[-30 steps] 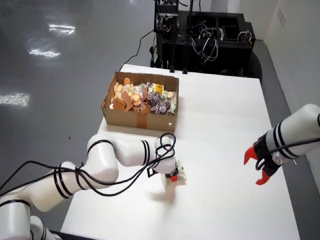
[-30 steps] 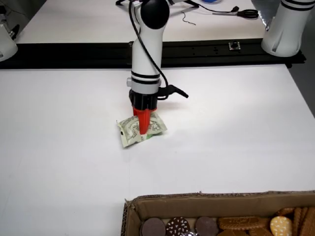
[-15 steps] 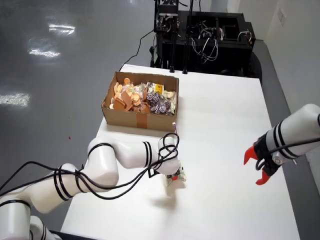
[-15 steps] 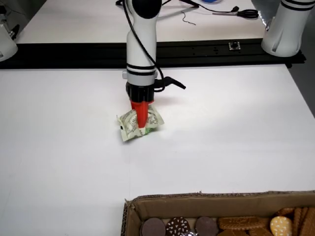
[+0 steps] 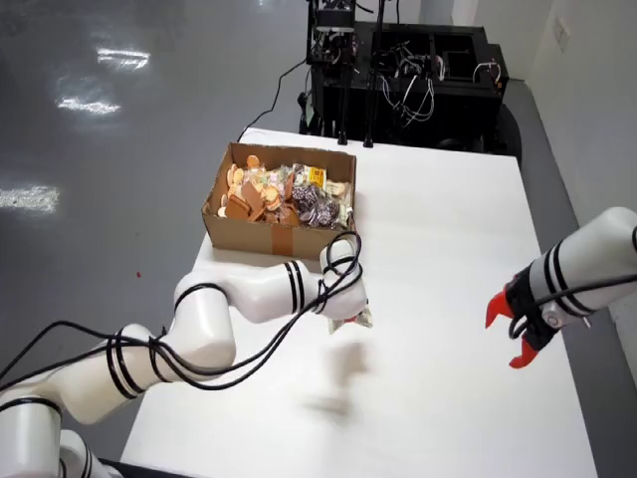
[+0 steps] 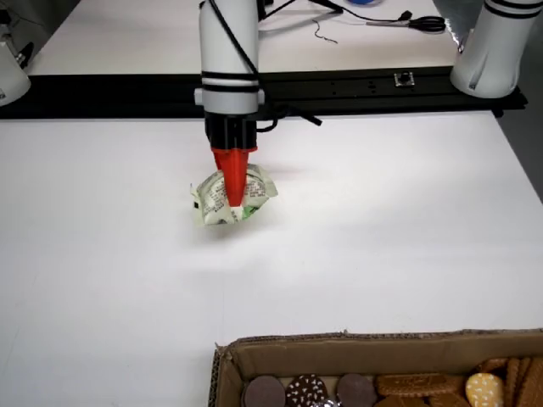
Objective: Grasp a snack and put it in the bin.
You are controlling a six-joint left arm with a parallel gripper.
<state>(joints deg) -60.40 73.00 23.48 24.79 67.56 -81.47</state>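
Snack (image 6: 231,197) lifted off table (image 6: 407,212) | pincer (image 6: 233,197) clamped on snack | box (image 5: 279,199) near

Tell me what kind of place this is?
Likely a robotics lab: a white table with two white arms, a rack of wired electronics behind it, and a cardboard box of snacks. The gripper holds a snack packet.

White black-banded arm (image 5: 249,295), red jaws
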